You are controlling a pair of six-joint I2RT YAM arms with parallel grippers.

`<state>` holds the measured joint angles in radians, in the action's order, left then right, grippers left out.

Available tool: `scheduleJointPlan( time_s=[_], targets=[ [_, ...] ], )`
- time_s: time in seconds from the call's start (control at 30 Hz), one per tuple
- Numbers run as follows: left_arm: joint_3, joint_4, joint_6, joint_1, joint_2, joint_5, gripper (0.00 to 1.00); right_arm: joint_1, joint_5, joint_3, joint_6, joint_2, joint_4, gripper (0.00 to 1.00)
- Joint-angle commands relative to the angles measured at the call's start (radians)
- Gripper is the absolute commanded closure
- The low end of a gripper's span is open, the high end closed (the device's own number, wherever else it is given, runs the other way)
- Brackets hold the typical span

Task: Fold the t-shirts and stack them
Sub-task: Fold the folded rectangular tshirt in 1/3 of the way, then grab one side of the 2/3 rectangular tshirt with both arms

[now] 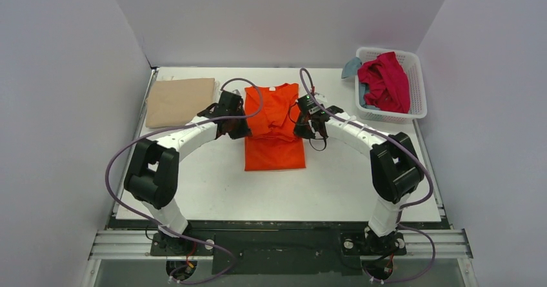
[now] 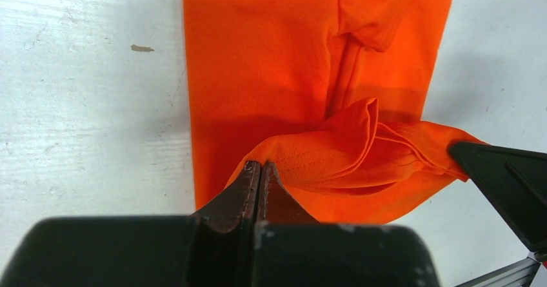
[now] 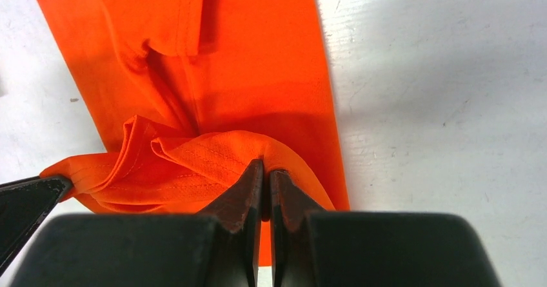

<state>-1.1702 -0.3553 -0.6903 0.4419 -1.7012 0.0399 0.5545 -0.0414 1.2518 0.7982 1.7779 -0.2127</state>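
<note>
Top view: a bright orange cloth t-shirt (image 1: pixel 274 138) lies mid-frame on the white table (image 1: pixel 335 184), a narrow strip with its upper half bunched. The left gripper (image 1: pixel 237 129) is at its left edge and the right gripper (image 1: pixel 303 129) at its right edge. A folded tan cloth t-shirt (image 1: pixel 179 101) lies flat at upper left. A white plastic lattice basket (image 1: pixel 418 90) at upper right holds a heaped crimson red t-shirt (image 1: pixel 385 84). Grey-blue cloth (image 1: pixel 351 66) sticks out past the basket's left rim.

Left wrist view: the left gripper's jaws are pressed together, pinching a raised fold of the orange t-shirt at bottom centre. The fold runs right to the other gripper's black finger.

Right wrist view: the right gripper's jaws are pressed together, clamped on the same fold at bottom centre. The rest of the shirt lies flat above.
</note>
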Motion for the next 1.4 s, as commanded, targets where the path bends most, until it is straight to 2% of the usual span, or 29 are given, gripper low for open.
scheduleJointPlan(
  time_s=[0.0, 0.1, 0.13, 0.17, 0.2, 0.23, 0.27, 0.3, 0.33, 0.4, 0.47, 0.63, 0.83, 1.0, 1.17, 1.27, 1.33, 1.37],
  targets=[
    [-0.06, 0.014, 0.017, -0.02, -0.045, 0.027, 1.0, -0.022, 0.032, 0.048, -0.001, 0.047, 0.018, 1.0],
    [-0.069, 0.014, 0.01, -0.028, -0.068, 0.018, 1.0, -0.035, 0.061, 0.052, 0.011, 0.074, 0.049, 0.97],
    [-0.076, 0.007, 0.002, -0.029, -0.075, 0.012, 1.0, -0.038, 0.081, 0.061, 0.014, 0.09, 0.054, 0.94],
    [-0.08, 0.003, -0.003, -0.033, -0.077, 0.0, 0.95, -0.043, 0.09, 0.07, 0.014, 0.097, 0.059, 0.91],
    [-0.086, -0.001, -0.012, -0.036, -0.078, -0.002, 0.8, -0.046, 0.112, 0.09, 0.01, 0.115, 0.06, 0.79],
    [-0.089, -0.001, -0.014, -0.041, -0.074, -0.003, 0.74, -0.051, 0.13, 0.112, 0.01, 0.129, 0.056, 0.71],
    [-0.094, 0.0, -0.017, -0.043, -0.065, -0.003, 0.64, -0.055, 0.136, 0.122, 0.013, 0.132, 0.053, 0.53],
    [-0.096, 0.0, -0.014, -0.047, -0.049, -0.007, 0.56, -0.055, 0.135, 0.133, 0.017, 0.125, 0.045, 0.45],
    [-0.098, -0.006, -0.012, -0.047, -0.037, -0.013, 0.39, -0.054, 0.128, 0.136, 0.019, 0.115, 0.039, 0.29],
    [-0.083, -0.016, -0.01, -0.048, 0.009, -0.028, 0.23, -0.046, 0.09, 0.121, 0.016, 0.069, 0.023, 0.13],
    [-0.031, -0.008, -0.016, -0.047, 0.072, -0.064, 0.19, -0.036, 0.054, 0.087, 0.01, 0.012, 0.007, 0.09],
    [0.113, -0.008, -0.028, -0.048, 0.225, -0.076, 0.16, -0.009, 0.019, -0.092, 0.02, -0.137, -0.001, 0.06],
    [0.293, 0.022, -0.069, -0.033, 0.326, 0.015, 0.13, 0.037, 0.011, -0.314, 0.051, -0.282, 0.021, 0.05],
    [0.389, 0.08, -0.111, 0.017, 0.335, 0.041, 0.13, 0.041, 0.034, -0.441, 0.118, -0.311, 0.099, 0.05],
    [0.419, 0.117, -0.138, 0.046, 0.276, 0.05, 0.13, 0.041, 0.031, -0.463, 0.11, -0.277, 0.125, 0.05],
    [0.416, 0.131, -0.15, 0.048, 0.233, 0.04, 0.21, 0.041, 0.034, -0.458, 0.111, -0.249, 0.128, 0.1],
    [0.407, 0.125, -0.155, 0.049, 0.205, 0.036, 0.32, 0.042, 0.033, -0.459, 0.114, -0.238, 0.133, 0.16],
    [0.406, 0.122, -0.156, 0.051, 0.197, 0.034, 0.34, 0.042, 0.032, -0.46, 0.116, -0.234, 0.135, 0.2]
  ],
)
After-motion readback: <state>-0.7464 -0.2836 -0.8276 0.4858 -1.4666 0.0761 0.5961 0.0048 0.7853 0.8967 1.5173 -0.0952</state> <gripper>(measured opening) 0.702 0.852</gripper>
